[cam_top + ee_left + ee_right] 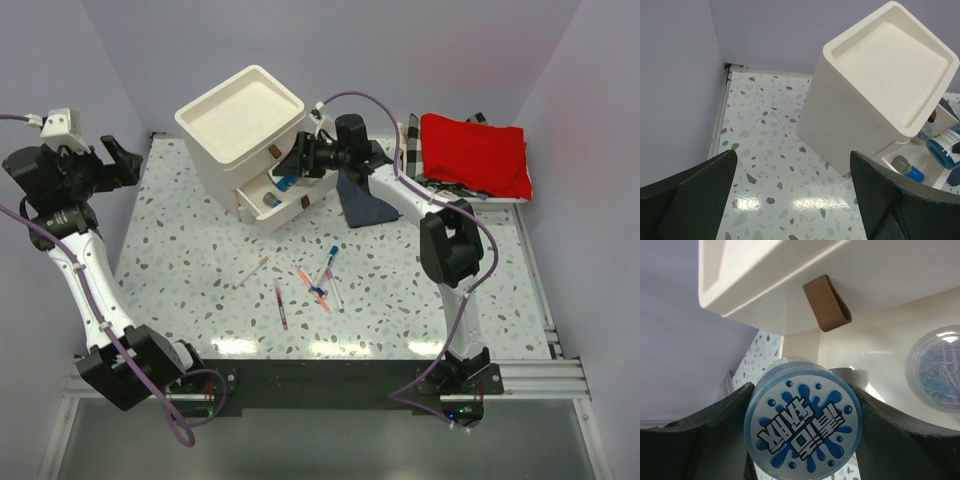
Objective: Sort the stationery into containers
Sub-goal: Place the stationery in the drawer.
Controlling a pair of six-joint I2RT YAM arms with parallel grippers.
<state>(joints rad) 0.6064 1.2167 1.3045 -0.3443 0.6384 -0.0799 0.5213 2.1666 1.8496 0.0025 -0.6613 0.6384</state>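
The cream-white drawer unit (245,125) stands at the back centre with one drawer pulled out; it also fills the upper right of the left wrist view (880,90). My right gripper (303,160) is shut on the round blue-white roll (802,422) and holds it over an open drawer (880,360), just below a brown pull tab (826,302). A blue-capped stick (907,169) lies in the open drawer. Several thin pens (312,285) lie loose on the table in front of the unit. My left gripper (120,160) is open and empty at the far left, its midpoint (795,200) over bare table.
A clear round box of clips (937,370) lies in the drawer under the roll. A dark blue folded cloth (362,205) lies right of the unit. A red folded cloth (475,150) sits on a checkered basket (412,150) at the back right. Walls close the left and back.
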